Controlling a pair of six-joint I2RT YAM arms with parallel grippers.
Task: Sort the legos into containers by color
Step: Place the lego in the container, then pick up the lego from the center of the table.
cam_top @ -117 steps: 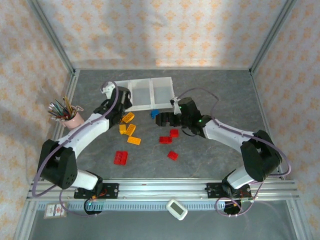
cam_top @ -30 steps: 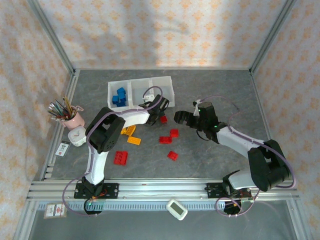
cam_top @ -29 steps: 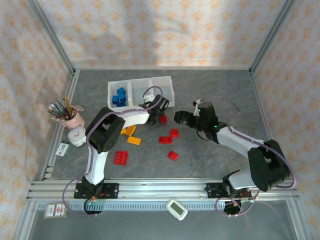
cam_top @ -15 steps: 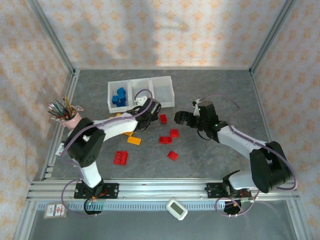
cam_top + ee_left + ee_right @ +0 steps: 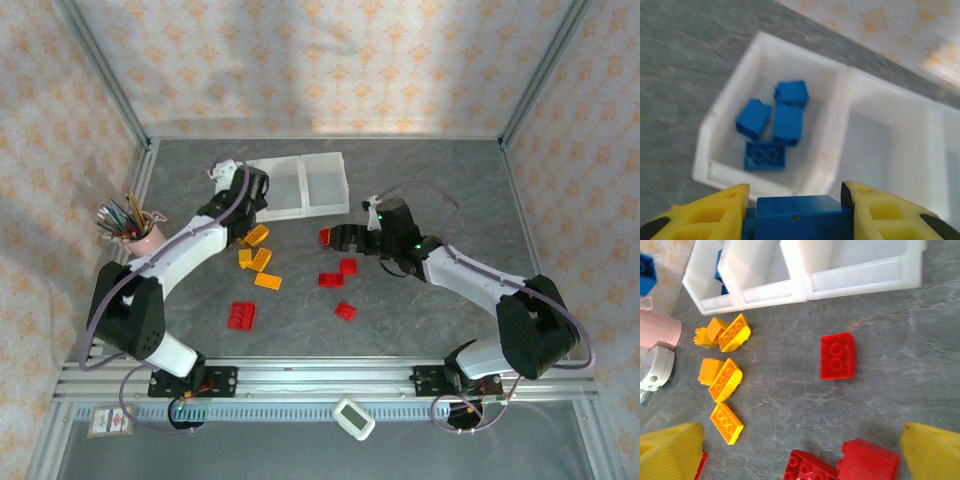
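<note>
My left gripper (image 5: 796, 200) is shut on a blue brick (image 5: 797, 217) and hangs over the near wall of the tray's left bin (image 5: 727, 117). Several blue bricks (image 5: 787, 122) lie in that bin. Seen from above, the left gripper (image 5: 245, 195) covers the left end of the tray (image 5: 300, 158). My right gripper (image 5: 340, 238) is open, low over the table beside a red brick (image 5: 325, 236). In the right wrist view that red brick (image 5: 837, 356) lies ahead of the wide-open fingers (image 5: 670, 450), with two more red bricks (image 5: 810, 467) between them.
Several yellow-orange bricks (image 5: 260, 258) lie left of centre, also in the right wrist view (image 5: 725, 380). More red bricks (image 5: 345, 311) and a double one (image 5: 241, 315) lie nearer the bases. A pink cup of pencils (image 5: 140, 235) stands at the left.
My left gripper has swung left from the tray's front to above the left bin, carrying the blue brick. My right gripper has shifted left toward the red brick.
</note>
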